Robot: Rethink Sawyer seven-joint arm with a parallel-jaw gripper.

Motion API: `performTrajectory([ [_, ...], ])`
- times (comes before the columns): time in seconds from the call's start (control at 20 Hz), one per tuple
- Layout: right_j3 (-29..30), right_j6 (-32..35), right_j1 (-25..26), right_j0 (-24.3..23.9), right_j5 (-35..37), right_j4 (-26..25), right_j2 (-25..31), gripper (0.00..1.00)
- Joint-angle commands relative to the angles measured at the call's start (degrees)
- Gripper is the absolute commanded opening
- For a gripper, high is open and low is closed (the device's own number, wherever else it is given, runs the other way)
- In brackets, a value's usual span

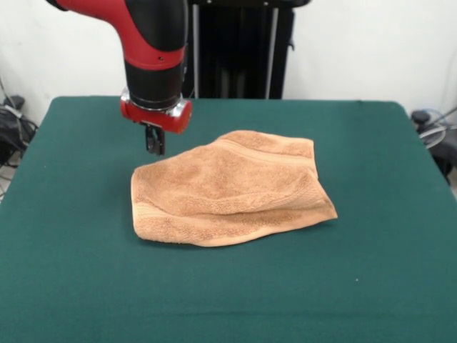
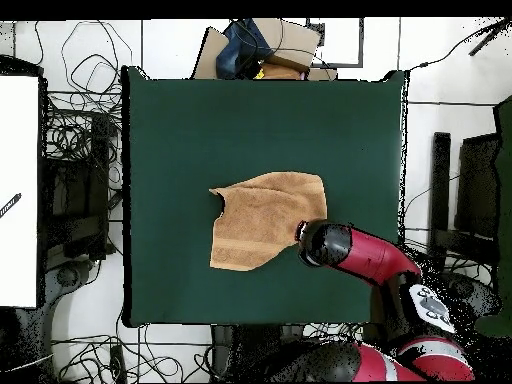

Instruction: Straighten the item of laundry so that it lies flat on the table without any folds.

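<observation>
From the front, the orange-tan terry towel (image 1: 228,189) lies near the middle of the green tabletop (image 1: 371,286), rumpled rather than flat. Its near edge is doubled under into a thick rounded fold, a long crease runs across its middle, and the far right part rises in a low hump. A woven band stripe shows along the upper edge and another near the left hem. The red and black arm (image 1: 146,43) comes down at the towel's far left side, and the fingers (image 1: 155,140) hang just beyond the towel's left upper corner, close above the cloth surface. They look dark and close together, but I cannot tell whether they are parted or pressed closed, nor whether they touch the towel's edge.

From overhead, the towel (image 2: 265,220) sits a little right of the tabletop (image 2: 170,120) centre, an uneven four-sided shape with a ragged notch at its upper left corner and a band stripe near its lower edge. The arm (image 2: 350,250) reaches in from the lower right and its wrist covers the fingers entirely; the wrist ends at the towel's right lower edge.
</observation>
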Motion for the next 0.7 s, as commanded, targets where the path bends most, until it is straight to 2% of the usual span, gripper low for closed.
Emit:
performTrajectory([
  [0.05, 2.02, 5.09, -0.82, -0.24, -4.82, -1.73, 4.98, 0.00],
  [0.45, 2.13, 6.08, -0.56, 0.58, -4.27, -1.38, 3.93, 0.00],
  [0.5, 2.25, 6.09, -0.65, 0.45, -4.37, -1.35, 4.02, 1.00],
  [0.7, 2.17, 5.86, -0.78, 0.55, -3.54, -1.31, 3.91, 1.00],
])
